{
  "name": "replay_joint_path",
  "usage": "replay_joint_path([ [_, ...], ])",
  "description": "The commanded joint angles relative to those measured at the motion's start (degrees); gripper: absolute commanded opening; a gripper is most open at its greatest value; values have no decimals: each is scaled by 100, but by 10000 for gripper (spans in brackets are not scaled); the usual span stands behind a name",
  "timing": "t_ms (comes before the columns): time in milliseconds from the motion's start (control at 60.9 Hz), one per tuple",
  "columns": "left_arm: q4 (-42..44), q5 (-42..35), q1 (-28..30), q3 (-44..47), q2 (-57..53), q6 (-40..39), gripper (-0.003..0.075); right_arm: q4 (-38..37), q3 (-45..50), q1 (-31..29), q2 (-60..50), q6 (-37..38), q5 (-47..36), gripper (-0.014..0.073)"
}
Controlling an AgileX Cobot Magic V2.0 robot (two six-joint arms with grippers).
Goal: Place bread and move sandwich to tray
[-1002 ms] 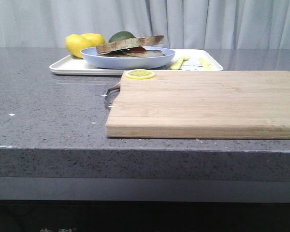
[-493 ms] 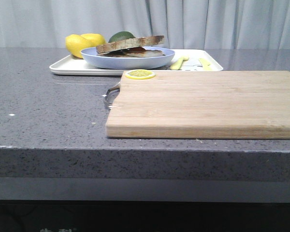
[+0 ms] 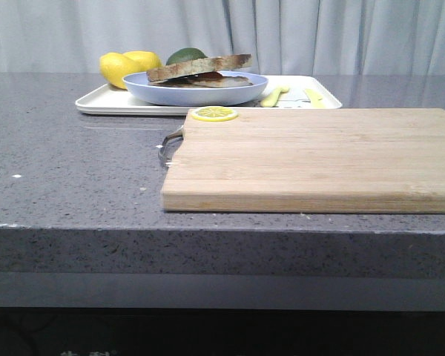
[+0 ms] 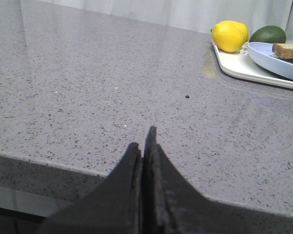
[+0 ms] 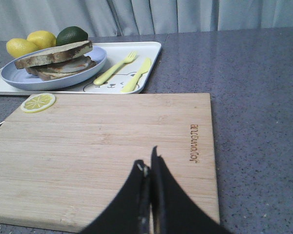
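Note:
The sandwich (image 3: pixel 199 70), two brown-crusted slices with filling, lies on the pale blue plate (image 3: pixel 195 92), which stands on the white tray (image 3: pixel 104 104) at the back. It also shows in the right wrist view (image 5: pixel 53 57); a corner shows in the left wrist view (image 4: pixel 288 50). No separate plain bread slice shows. My left gripper (image 4: pixel 142 141) is shut and empty over bare counter near the front edge, left of the tray. My right gripper (image 5: pixel 148 162) is shut and empty above the near part of the wooden cutting board (image 5: pixel 112 146). Neither gripper shows in the front view.
Two lemons (image 3: pixel 126 65) and an avocado (image 3: pixel 185 55) sit behind the plate on the tray. A yellow fork (image 5: pixel 115 68) and knife (image 5: pixel 136 75) lie on the tray's right half. A lemon slice (image 3: pixel 214 113) rests on the board's far left corner. A curtain hangs behind.

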Motion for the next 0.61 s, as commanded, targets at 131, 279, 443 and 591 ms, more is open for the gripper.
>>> replay_joint_path([
  [131, -55, -440, 15, 6, -130, -57, -20, -6, -146, 18, 45, -34, -467, -60],
  [279, -55, -440, 15, 6, -130, -57, -20, -6, -146, 18, 45, -34, -467, -60],
  [443, -55, -440, 15, 6, -130, -57, -20, 19, -146, 11, 45, -34, -555, -60],
  [591, -55, -440, 15, 6, -130, -57, -20, 19, -146, 11, 45, -34, -521, -60],
])
